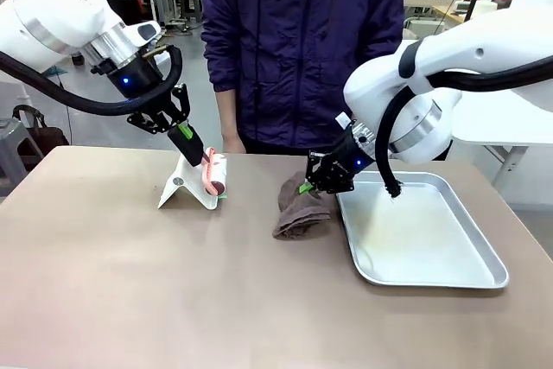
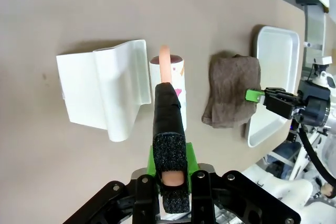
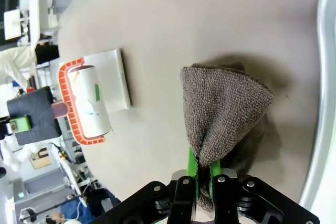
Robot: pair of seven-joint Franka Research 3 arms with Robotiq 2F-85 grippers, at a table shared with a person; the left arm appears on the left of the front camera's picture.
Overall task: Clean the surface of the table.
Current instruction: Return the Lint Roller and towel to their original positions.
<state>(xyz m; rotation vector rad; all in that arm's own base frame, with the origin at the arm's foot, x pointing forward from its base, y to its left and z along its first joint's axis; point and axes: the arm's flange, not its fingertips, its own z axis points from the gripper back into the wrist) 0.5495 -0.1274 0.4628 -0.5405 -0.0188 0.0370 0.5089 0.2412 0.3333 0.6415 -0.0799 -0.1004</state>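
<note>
Both grippers are closed on something. On the robot's left, the left gripper has its fingers pressed together on the handle of a lint roller, whose pink frame and pale roll hang just over a white plastic stand on the table. From the left wrist camera, the handle runs straight out from the fingers, with the roll beyond it and the stand just beside it. Near the middle, the right gripper pinches one corner of a brown cloth; the rest of the cloth slumps in a heap touching the tabletop. The right wrist camera shows the green pads clamped on the cloth's gathered edge.

Across the front view the table's long axis runs left to right, its far edge at the person's side and its near edge toward the front camera. A silver tray lies on the right part of the top, its left rim just beside the cloth. Wide bare surface spreads over the near half and the left side, well apart from the roller and the cloth.

Counted: one table, one cloth, one lint roller, one stand, one tray, two grippers. One person in a dark jacket stands at the far edge.
</note>
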